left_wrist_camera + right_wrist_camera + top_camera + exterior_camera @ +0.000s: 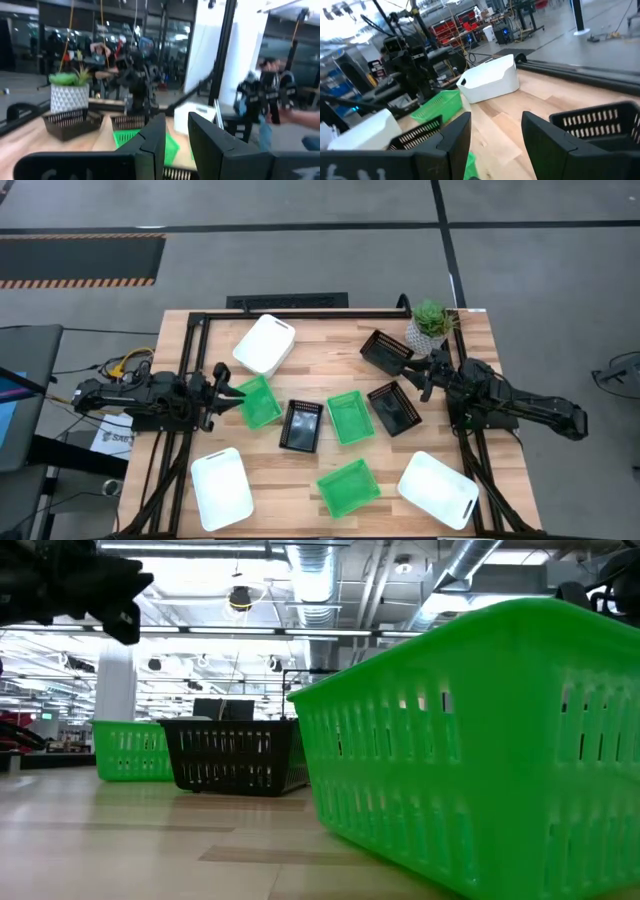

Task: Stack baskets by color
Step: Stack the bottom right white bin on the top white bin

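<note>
Black baskets (302, 425) latticed plastic; white baskets (264, 344) smooth, round-cornered.

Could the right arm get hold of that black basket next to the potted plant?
Probably yes. The right gripper hovers open just beside the black basket, with nothing between them, though the potted plant stands close by.

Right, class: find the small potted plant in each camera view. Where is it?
High view: upper right, potted plant at the table's corner.
Low view: not in it.
Left wrist view: left of centre, behind a black basket.
Right wrist view: not in it.
Shared landmark: that black basket beside the plant.
</note>
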### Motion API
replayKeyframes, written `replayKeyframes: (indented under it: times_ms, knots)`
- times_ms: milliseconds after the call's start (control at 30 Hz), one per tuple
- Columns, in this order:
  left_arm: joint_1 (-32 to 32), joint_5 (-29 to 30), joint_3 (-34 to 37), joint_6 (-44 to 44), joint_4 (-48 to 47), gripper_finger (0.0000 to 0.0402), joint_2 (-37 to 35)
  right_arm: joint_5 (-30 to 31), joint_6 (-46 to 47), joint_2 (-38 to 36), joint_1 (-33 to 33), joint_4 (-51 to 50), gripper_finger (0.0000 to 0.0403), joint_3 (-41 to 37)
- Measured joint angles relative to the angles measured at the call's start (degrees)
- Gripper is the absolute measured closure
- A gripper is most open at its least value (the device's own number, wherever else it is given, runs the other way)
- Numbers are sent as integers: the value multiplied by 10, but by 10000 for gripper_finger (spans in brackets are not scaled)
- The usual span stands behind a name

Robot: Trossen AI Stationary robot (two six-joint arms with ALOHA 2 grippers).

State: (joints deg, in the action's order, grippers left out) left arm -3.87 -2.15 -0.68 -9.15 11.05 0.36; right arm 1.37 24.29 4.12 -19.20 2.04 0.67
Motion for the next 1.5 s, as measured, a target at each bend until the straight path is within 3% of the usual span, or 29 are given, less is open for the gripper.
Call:
replayKeyframes:
  times_ms: [500, 667, 767, 867, 967, 1100, 1233, 1500]
  knots:
    - [0, 18, 0, -86, 85, 330, 0, 1, 2, 0, -9, 0, 203, 0]
    - [0, 92, 0, -151, 111, 330, 0, 0, 2, 0, -8, -10, 203, 1]
    - [0, 129, 0, -172, 120, 328, 0, 1, 11, 0, -5, 26, 203, 0]
    - [0, 135, 0, -175, 138, 314, 0, 1, -9, -1, -5, 109, 203, 8]
    - [0, 142, 0, -178, 162, 291, 0, 15, -38, 1, -5, 129, 203, 48]
    - [0, 142, -20, -196, 138, 258, 1, 90, -68, 31, -5, 17, 203, 137]
    - [0, 143, -59, -205, 42, 234, 17, 159, -77, 102, -5, -140, 203, 243]
    - [0, 212, -143, -218, -44, 221, 110, 199, -27, 286, -5, -373, 203, 386]
